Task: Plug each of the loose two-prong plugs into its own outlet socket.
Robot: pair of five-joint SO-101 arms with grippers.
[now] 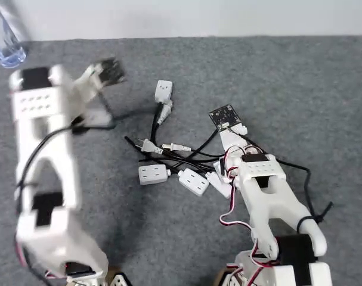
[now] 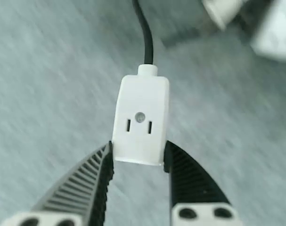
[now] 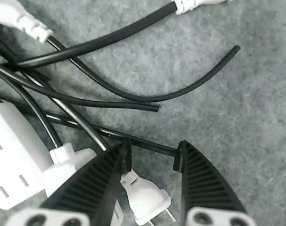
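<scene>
I hold outlet socket (image 2: pixel 140 113) in left hand (image 2: pixel 138 157); right hand (image 3: pixel 152 157) half-open astride loose plug (image 3: pixel 143 197). Next, I judge: carry socket away, let go.

the left gripper (image 2: pixel 138 157) is clamping an outlet socket (image 2: pixel 140 117), seemingly raised. the right gripper (image 3: pixel 152 157) is gaping, pointing downward.

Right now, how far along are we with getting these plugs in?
Done: nothing I can confirm; no plug looks seated. In hand: the left gripper is shut on an outlet socket, its slots empty; the right gripper is open around a white plug, not clamped. Left: every mating; a loose plug and a free socket lie in the cable tangle.
</scene>
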